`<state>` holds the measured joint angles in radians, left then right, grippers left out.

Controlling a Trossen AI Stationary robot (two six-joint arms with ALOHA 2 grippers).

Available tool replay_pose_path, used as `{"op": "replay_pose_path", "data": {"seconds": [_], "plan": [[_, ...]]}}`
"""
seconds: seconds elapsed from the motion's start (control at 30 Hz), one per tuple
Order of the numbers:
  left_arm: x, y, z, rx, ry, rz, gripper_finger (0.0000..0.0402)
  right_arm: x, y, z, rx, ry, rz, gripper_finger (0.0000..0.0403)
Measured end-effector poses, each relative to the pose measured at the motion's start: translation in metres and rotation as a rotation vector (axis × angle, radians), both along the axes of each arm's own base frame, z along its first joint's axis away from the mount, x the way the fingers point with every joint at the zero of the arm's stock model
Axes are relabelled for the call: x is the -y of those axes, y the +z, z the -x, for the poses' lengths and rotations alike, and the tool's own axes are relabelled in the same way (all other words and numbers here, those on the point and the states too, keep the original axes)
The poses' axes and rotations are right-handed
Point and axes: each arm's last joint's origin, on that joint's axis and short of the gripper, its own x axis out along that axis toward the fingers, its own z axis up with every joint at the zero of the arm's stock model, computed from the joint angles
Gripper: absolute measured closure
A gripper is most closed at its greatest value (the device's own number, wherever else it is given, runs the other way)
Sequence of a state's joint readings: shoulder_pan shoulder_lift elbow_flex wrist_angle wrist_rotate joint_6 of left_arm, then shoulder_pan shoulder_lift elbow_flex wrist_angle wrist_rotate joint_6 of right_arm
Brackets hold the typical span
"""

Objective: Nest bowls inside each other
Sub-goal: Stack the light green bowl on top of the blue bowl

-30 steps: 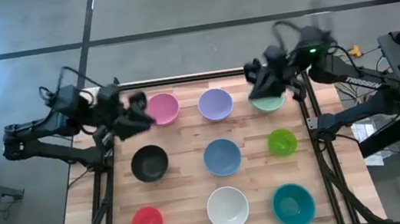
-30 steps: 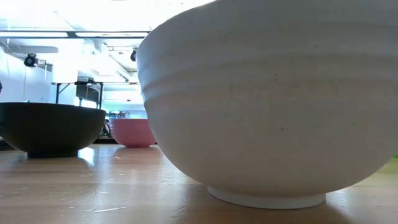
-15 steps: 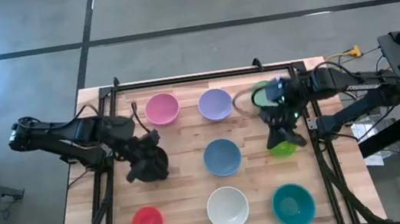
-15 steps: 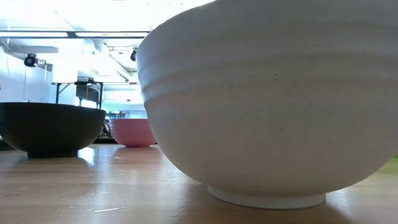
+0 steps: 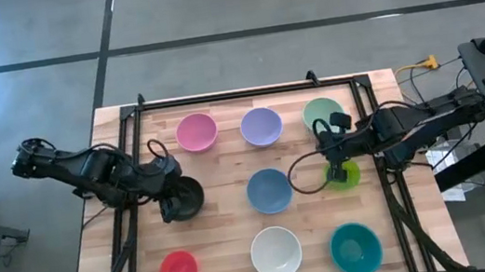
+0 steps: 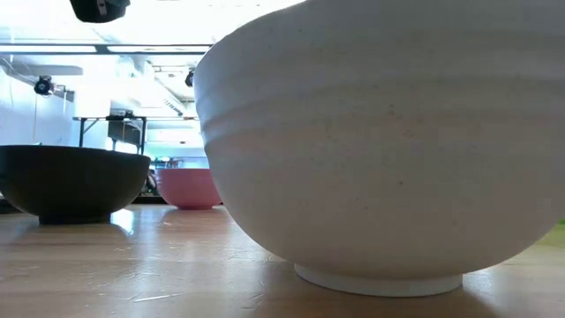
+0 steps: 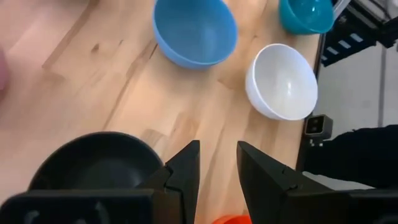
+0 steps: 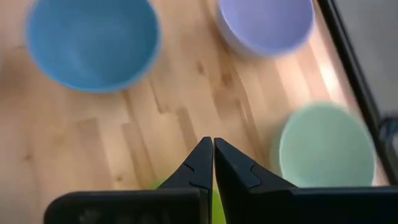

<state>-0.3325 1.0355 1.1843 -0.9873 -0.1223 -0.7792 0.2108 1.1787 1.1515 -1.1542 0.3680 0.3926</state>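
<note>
Nine bowls stand apart in three rows on the wooden table: pink (image 5: 197, 131), lavender (image 5: 261, 126) and mint green (image 5: 318, 110) at the far side; black (image 5: 189, 197), blue (image 5: 269, 191) and lime green (image 5: 346, 175) in the middle; red (image 5: 179, 270), white (image 5: 277, 252) and teal (image 5: 356, 248) near. My left gripper (image 5: 173, 204) hangs open over the black bowl's (image 7: 93, 163) left part, nothing between its fingers (image 7: 217, 152). My right gripper (image 5: 330, 156) hangs shut (image 8: 213, 158) just beyond the lime green bowl's (image 8: 219, 200) far rim, pointing steeply down.
Black frame rails (image 5: 218, 95) run along the table's far edge and down both sides. A dark cable loop (image 5: 302, 173) hangs from the right arm between the blue and lime green bowls. The low view is mostly filled by the white bowl (image 6: 380, 141).
Both arms have swung from the far row toward the middle row, sinking and tipping their grippers downward. The left gripper went from beside the pink bowl to over the black bowl, the right from over the mint green bowl to the lime green one. No bowl has moved.
</note>
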Motion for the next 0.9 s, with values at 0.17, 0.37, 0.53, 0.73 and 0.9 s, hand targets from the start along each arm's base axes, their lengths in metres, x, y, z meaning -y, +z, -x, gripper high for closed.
{"op": "replay_pose_path", "data": {"seconds": [0.17, 0.37, 0.53, 0.73, 0.9], "plan": [[0.0, -0.004, -0.001, -0.012, -0.009, -0.013, 0.0311, 0.014, -0.036, 0.014, -0.03, -0.161, -0.049, 0.0393], [0.0, -0.003, 0.0, -0.008, -0.033, -0.02, 0.0311, 0.04, -0.054, 0.021, 0.088, -0.27, -0.278, 0.0353], [-0.001, -0.001, 0.004, 0.005, -0.033, -0.015, 0.0311, 0.067, -0.053, 0.026, 0.163, -0.4, -0.31, 0.0291], [-0.001, 0.0, 0.005, 0.013, -0.033, -0.011, 0.0311, 0.096, -0.054, 0.025, 0.128, -0.449, -0.25, 0.0254], [0.0, 0.001, 0.005, 0.014, -0.037, -0.001, 0.0311, 0.113, -0.064, 0.012, 0.015, -0.419, -0.218, 0.0256]]}}
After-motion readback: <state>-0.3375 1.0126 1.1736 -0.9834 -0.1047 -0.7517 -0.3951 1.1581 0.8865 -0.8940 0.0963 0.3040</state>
